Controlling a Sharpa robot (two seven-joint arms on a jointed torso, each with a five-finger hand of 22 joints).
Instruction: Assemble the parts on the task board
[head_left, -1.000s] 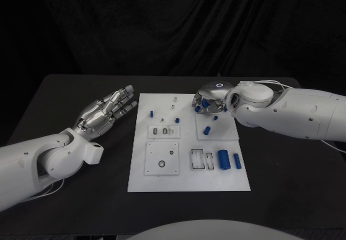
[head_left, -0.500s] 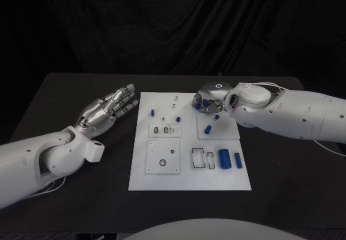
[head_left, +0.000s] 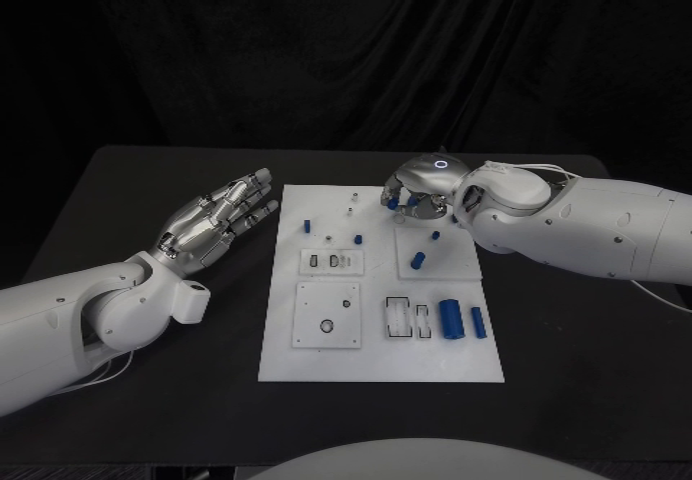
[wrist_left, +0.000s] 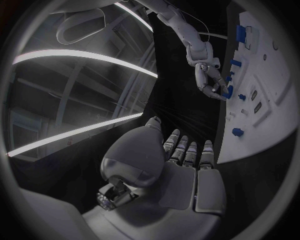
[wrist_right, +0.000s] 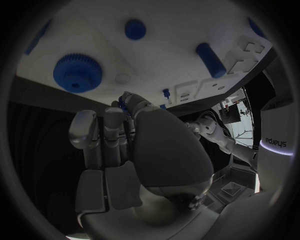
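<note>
While the left hand (head_left: 216, 220) waits flat with fingers apart, left of the board (head_left: 378, 360), the right hand (head_left: 418, 190) hangs curled over blue parts (head_left: 417, 207) at upper middle; I cannot tell if it holds one.

The right hand (wrist_right: 134, 150) fills the centre of the circle, its fingers (wrist_right: 84, 132) curled together and pointing toward the white task board (wrist_right: 169, 65) at 12 o'clock. A blue gear (wrist_right: 77, 72) sits at 10 o'clock, a small round blue part (wrist_right: 135, 29) at 12 and a blue cylinder (wrist_right: 210, 60) at 1. The left hand (wrist_right: 209, 131) (open-fingered) shows small at 3 o'clock.
</note>
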